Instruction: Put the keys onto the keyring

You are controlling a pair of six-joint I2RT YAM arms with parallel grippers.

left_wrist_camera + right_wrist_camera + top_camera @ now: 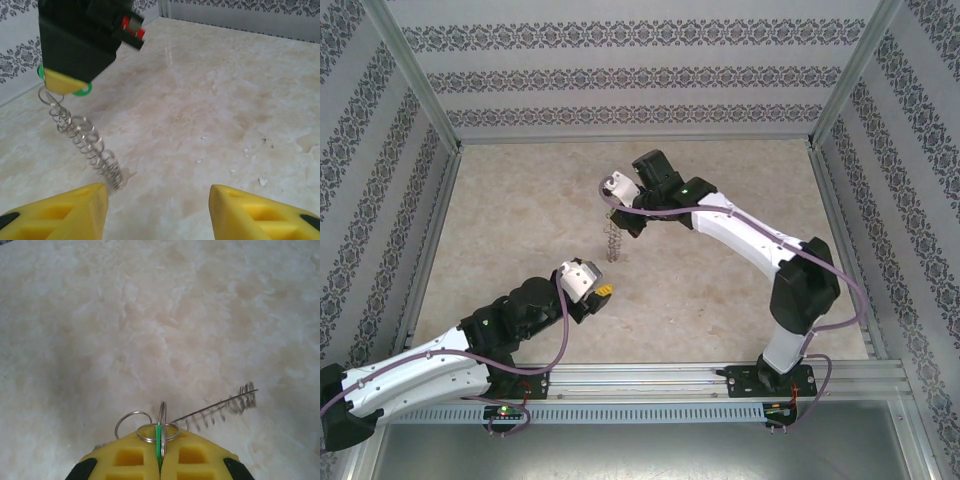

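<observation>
Yellow fingertips of your right gripper (160, 447) are pressed together with no gap. Pinched in the seam between them is the key (159, 437), its bright green head showing as a thin edge-on sliver. Two small silver loops (132, 420) lie against those fingertips, and beside them the keyring (225, 407) trails off to the right as a wiry coil.

From the left wrist view you see the keyring (85, 137) hanging from under the right gripper's tip and slanting down toward the marbled table (225, 100). Its lower end appears to touch the surface, though blur there leaves that unsure. Green shows on either side of the yellow tip above it.

Your left gripper (157, 200) stands about half open with nothing between its fingers. It sits well above the table, apart from the coil.

In the overhead view the keyring (612, 243) hangs upright between the two grippers, with the left gripper (604, 292) on its near side.
</observation>
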